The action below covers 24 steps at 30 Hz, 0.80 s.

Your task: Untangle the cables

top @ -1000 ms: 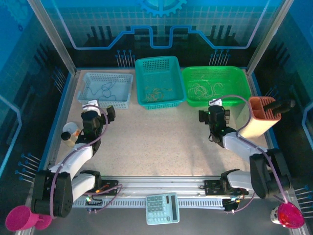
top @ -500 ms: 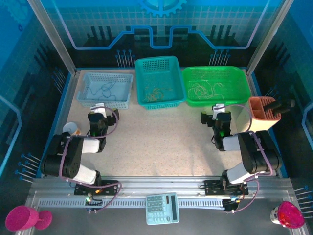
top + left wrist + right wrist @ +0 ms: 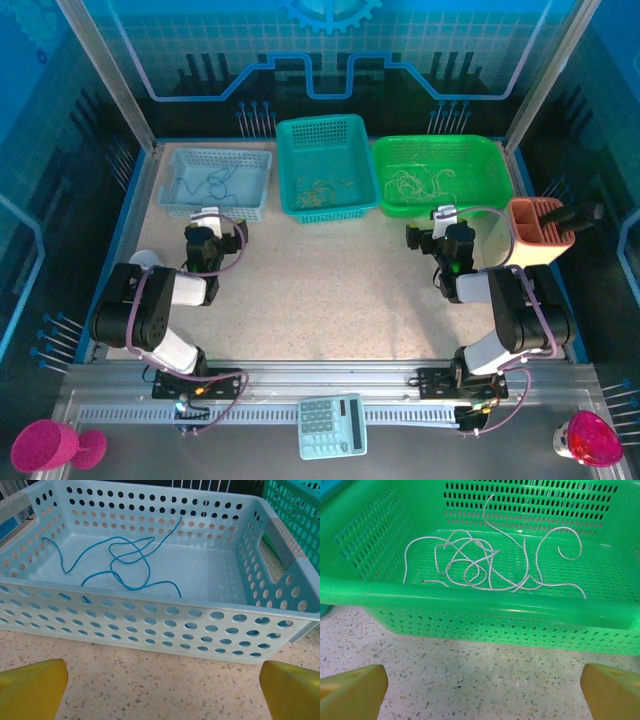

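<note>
Sorting looks done along the desk's (image 3: pixel 330 290) far edge: blue cable (image 3: pixel 122 560) in the pale basket (image 3: pixel 150 625), yellowish cables (image 3: pixel 318 188) in the teal basket (image 3: pixel 300 135), white cables (image 3: pixel 475 565) in the green basket (image 3: pixel 495 615). The white ones look looped together, so I judge untangling remains. Left claw (image 3: pixel 162 687) and right claw (image 3: pixel 482 687) gape empty.

Bright, even overhead light, blue-tinted toward the edges; faint soft shadows on the table (image 3: pixel 330 290); mild sheen along the green basket (image 3: pixel 470 605) rim; wrist views sharp

white cables (image 3: pixel 479 566) tangled (green basket (image 3: pixel 495 604)), blue cable (image 3: pixel 125 562) looped
</note>
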Each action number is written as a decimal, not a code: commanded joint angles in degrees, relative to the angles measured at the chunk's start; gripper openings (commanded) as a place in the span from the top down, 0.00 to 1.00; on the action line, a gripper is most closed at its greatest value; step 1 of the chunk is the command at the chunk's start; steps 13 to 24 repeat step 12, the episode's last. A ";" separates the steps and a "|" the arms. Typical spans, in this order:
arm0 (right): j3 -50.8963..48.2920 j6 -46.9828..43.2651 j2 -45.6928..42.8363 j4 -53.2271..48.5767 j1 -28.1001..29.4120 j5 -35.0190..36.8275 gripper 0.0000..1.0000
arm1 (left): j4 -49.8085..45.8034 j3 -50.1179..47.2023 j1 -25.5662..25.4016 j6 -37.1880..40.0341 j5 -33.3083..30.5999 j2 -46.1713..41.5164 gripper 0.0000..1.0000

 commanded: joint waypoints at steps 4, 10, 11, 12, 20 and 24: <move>0.85 -1.13 0.10 0.91 0.04 -0.39 0.00 | 0.46 0.67 0.13 1.13 1.74 0.07 0.01; 1.04 -0.83 0.10 0.47 -0.95 -2.64 0.00 | 0.46 0.70 0.15 1.16 1.75 0.00 0.01; 0.93 -0.92 0.02 0.46 -0.89 -2.52 0.00 | 0.45 0.67 0.11 1.13 1.83 0.07 0.01; 0.66 -0.91 0.01 1.02 -0.81 -2.00 0.00 | 0.45 0.71 0.15 1.13 1.78 0.00 0.01; 0.66 -0.91 0.01 1.02 -0.81 -2.00 0.00 | 0.45 0.71 0.15 1.13 1.78 0.00 0.01; 0.66 -0.91 0.01 1.02 -0.81 -2.00 0.00 | 0.45 0.71 0.15 1.13 1.78 0.00 0.01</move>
